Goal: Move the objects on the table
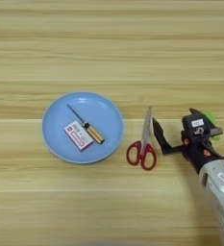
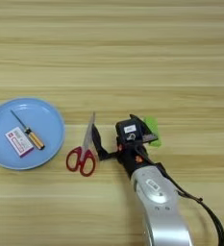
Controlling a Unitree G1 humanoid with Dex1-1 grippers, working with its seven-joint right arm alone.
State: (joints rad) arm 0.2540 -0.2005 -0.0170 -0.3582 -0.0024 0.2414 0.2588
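- Where the left eye view looks down on the wooden bench, a round light-blue plate lies left of centre.
- On that plate rest a small red-and-white flat box and, touching its right side, a yellow-handled screwdriver with its blade pointing up-left.
- Just right of the plate lie red-handled scissors, blades closed and pointing away, handles toward the near edge.
- At the right edge the right gripper hovers over the bench beside the scissors; a bright-green block peeks out behind it.
- Over in the right eye view, the plate is at the left edge and the silver forearm rises from the bottom.
- One black finger reaches toward the scissors, apart from them; the jaws stand spread and hold nothing.
- Beside the gripper's right, the green block lies flat on the bench, partly covered.
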